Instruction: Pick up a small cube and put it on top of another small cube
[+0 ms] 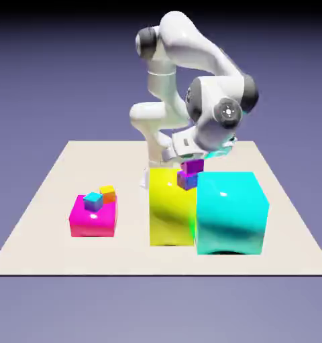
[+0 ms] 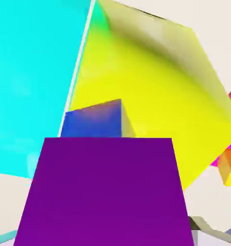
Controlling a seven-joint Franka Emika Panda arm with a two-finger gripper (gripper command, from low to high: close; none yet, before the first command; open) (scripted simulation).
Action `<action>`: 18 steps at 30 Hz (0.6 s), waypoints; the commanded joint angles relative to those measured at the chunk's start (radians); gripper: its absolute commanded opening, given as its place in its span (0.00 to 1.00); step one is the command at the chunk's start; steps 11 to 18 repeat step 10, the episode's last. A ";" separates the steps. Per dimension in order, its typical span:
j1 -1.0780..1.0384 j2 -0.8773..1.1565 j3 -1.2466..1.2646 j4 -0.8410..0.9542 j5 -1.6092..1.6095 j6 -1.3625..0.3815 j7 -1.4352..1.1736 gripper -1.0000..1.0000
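My gripper (image 1: 193, 159) is shut on the small cube (image 1: 193, 165), which is purple all over. In the hand view the small cube (image 2: 105, 192) fills the lower middle and hides most of the fingers. Just below it, a little toward the exterior view's left, the other small cube (image 1: 187, 179), purple with a blue face, sits on top of the tall yellow block (image 1: 170, 209). In the hand view the other small cube (image 2: 96, 120) shows right beyond the held one. I cannot tell whether the two cubes touch.
A big cyan block (image 1: 231, 213) stands against the yellow block's right side. At the exterior view's left a flat magenta block (image 1: 91, 223) carries a tiny cyan-topped cube (image 1: 93, 200) and a tiny orange cube (image 1: 108, 193).
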 commanded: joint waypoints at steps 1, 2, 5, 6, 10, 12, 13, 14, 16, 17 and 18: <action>-0.001 -0.010 -0.001 -0.036 -0.001 0.027 -0.002 0.00; -0.002 -0.020 -0.001 -0.072 0.000 0.053 -0.002 0.00; -0.005 -0.049 -0.003 -0.181 0.002 0.133 -0.005 0.00; -0.006 -0.059 -0.004 -0.217 0.003 0.159 -0.006 0.00; -0.005 -0.052 -0.003 -0.189 0.002 0.139 -0.005 1.00; -0.005 -0.052 -0.003 -0.189 0.002 0.139 -0.005 1.00; -0.005 -0.052 -0.003 -0.189 0.002 0.139 -0.005 1.00; -0.005 -0.052 -0.003 -0.189 0.002 0.139 -0.005 1.00; -0.005 -0.052 -0.003 -0.189 0.002 0.139 -0.005 1.00; -0.005 -0.052 -0.003 -0.189 0.002 0.139 -0.005 1.00; -0.005 -0.052 -0.003 -0.189 0.002 0.139 -0.005 1.00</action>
